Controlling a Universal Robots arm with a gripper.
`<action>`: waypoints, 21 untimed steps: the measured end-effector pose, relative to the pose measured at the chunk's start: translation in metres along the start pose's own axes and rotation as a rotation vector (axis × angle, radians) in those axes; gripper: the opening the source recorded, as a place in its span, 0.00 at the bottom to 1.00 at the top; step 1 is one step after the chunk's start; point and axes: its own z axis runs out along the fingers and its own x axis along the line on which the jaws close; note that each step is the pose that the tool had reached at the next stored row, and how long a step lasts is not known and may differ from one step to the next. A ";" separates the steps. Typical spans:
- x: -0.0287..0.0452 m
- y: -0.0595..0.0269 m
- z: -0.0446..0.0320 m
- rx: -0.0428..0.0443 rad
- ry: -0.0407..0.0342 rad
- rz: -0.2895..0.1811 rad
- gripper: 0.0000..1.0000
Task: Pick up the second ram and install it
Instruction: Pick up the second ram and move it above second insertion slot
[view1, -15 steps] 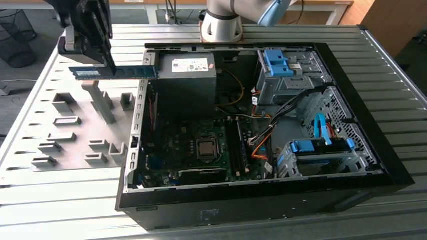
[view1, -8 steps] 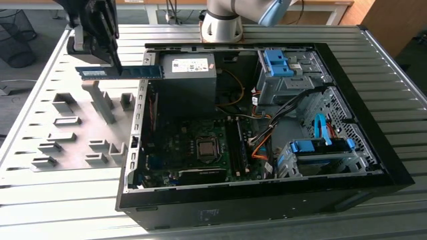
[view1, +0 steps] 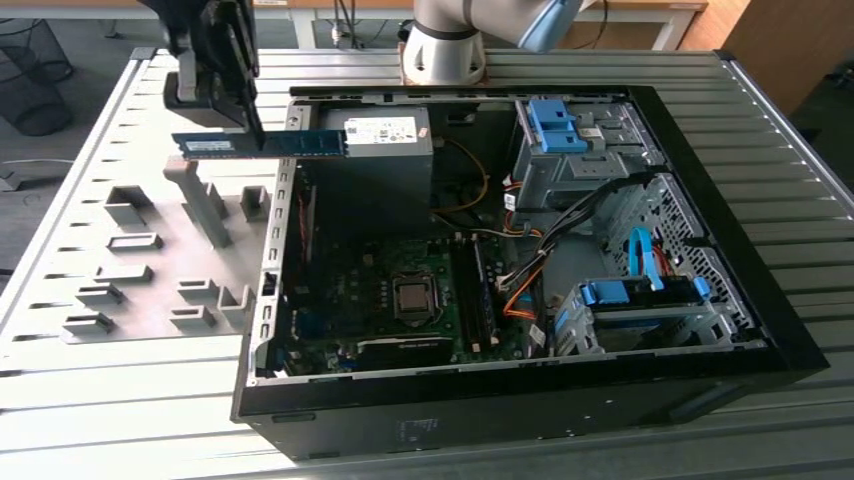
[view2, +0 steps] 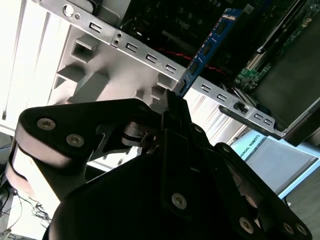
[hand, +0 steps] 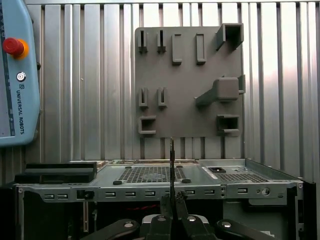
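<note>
while the claw clamps the ram stick by its flat faces, the stick hangs level over the computer case rim. judged light, stiff, thin, fragile; best held by bare board edges, off the chips.

I see the computer case lying open on the bench, with the fixture plate just beside it on the exterior view's left. The arm's base stands behind the case. Inside, the power supply sits at the back, the motherboard in front of it, and the drive cages along the exterior view's right. The second ram, clamped in the gripper, hangs above the case wall nearest the plate.
</note>
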 end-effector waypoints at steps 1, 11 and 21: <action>0.0000 -0.0021 0.0000 0.0000 -0.0001 0.000 0.14; -0.0006 -0.0229 -0.0002 0.0001 -0.0001 0.000 0.14; -0.0012 -0.0435 -0.0004 0.0000 0.0000 0.000 0.14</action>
